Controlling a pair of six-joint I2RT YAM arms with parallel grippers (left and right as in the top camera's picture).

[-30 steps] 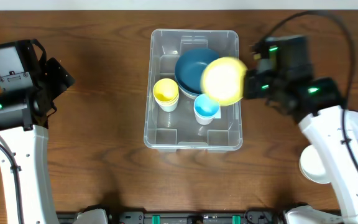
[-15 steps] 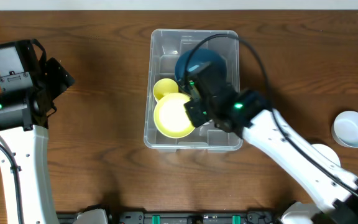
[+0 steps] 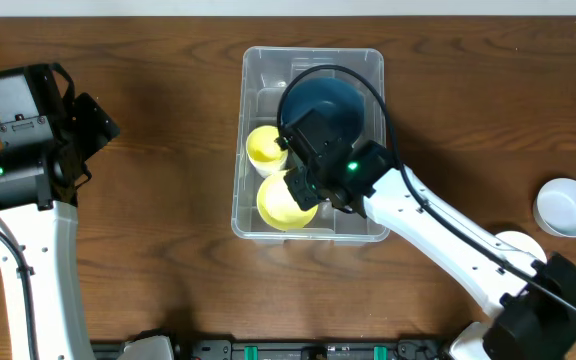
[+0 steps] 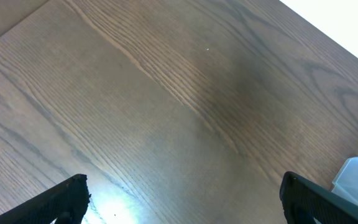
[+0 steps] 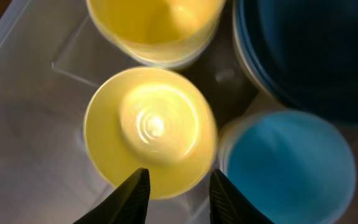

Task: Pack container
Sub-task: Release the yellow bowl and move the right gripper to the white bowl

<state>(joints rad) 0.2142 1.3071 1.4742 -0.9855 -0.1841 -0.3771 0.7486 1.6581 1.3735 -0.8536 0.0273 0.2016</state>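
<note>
Yellow bowl (image 3: 286,203) deeper in container (image 3: 314,52)

Clear rectangular container (image 3: 258,218) sits mid-table, open, upright, holding bowls and cups

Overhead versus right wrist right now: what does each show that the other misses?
Overhead only: the left arm, a white bowl right of the container, and the container's full outline. Right wrist only: the light blue cup, covered by the right arm overhead. Both: the yellow dish, yellow cup and dark blue bowl inside.
</note>
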